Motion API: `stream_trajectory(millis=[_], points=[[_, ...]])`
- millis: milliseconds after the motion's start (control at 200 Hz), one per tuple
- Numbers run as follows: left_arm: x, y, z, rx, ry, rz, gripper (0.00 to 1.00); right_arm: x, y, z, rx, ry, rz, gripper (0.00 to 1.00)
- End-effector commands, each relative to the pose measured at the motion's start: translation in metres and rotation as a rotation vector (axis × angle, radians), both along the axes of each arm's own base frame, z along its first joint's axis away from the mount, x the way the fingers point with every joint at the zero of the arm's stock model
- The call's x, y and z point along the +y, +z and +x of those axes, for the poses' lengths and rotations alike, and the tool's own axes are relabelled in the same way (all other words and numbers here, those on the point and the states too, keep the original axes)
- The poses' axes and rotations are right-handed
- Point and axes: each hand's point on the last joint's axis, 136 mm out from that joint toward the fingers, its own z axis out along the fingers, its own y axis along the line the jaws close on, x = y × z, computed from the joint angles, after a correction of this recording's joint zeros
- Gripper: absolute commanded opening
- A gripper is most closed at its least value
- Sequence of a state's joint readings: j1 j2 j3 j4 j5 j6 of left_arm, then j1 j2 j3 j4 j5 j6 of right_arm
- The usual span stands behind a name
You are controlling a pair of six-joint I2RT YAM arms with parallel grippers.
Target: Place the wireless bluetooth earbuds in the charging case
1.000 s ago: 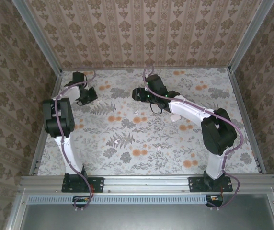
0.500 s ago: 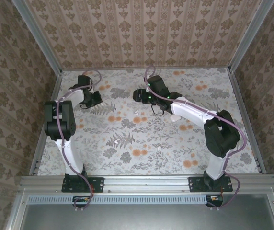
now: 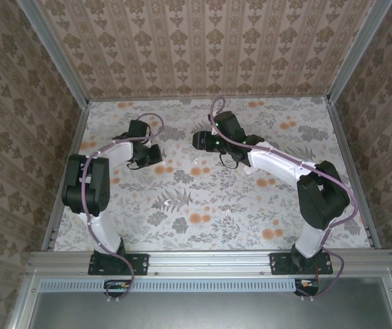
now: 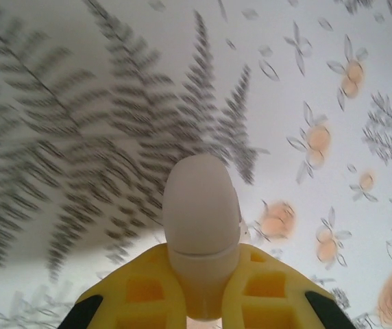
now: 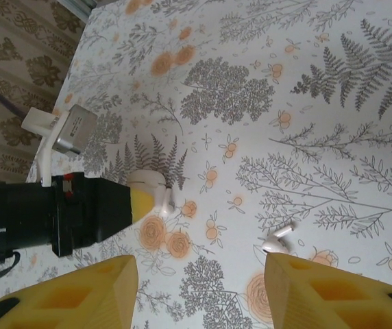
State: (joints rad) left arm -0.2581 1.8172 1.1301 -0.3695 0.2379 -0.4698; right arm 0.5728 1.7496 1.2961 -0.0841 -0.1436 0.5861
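Your left gripper (image 3: pixel 148 154) has swung in from the table's (image 3: pixel 216 205) left edge toward centre, clamped tight on the charging case (image 4: pixel 201 212). That puts the case near the earbuds (image 5: pixel 278 238), which lie loose on the cloth, not yet inserted. Just beyond them, your right gripper (image 5: pixel 199 281) hovers half-open and holds nothing.

The table (image 3: pixel 203 205) carries a white cover printed with grey ferns and orange flowers. Walls (image 3: pixel 203 48) in beige patterned wallpaper close it on three sides, and a metal rail (image 3: pixel 210 260) runs along the near edge.
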Motion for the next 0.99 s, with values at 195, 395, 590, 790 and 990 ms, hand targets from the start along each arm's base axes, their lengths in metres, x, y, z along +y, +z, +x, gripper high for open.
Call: stream_trajectory(millis=[195,395,590,790,990], points=[[-0.030,0.037,-0.029,-0.102,-0.060,-0.019,0.00,-0.003,-0.007,-0.019,0.078,0.014,-0.008,0.52],[0.018,0.075,-0.047,-0.189,-0.024,0.038,0.00,0.027,-0.035,-0.018,0.154,0.069,-0.086,0.51],[0.061,0.115,-0.074,-0.301,-0.002,0.061,0.00,0.075,-0.071,-0.003,0.199,0.140,-0.182,0.49],[0.072,0.141,-0.097,-0.392,0.009,0.035,0.00,0.111,-0.106,0.016,0.203,0.172,-0.284,0.47],[0.073,0.149,-0.110,-0.428,0.015,0.012,0.00,0.123,-0.130,0.012,0.185,0.207,-0.446,0.46]])
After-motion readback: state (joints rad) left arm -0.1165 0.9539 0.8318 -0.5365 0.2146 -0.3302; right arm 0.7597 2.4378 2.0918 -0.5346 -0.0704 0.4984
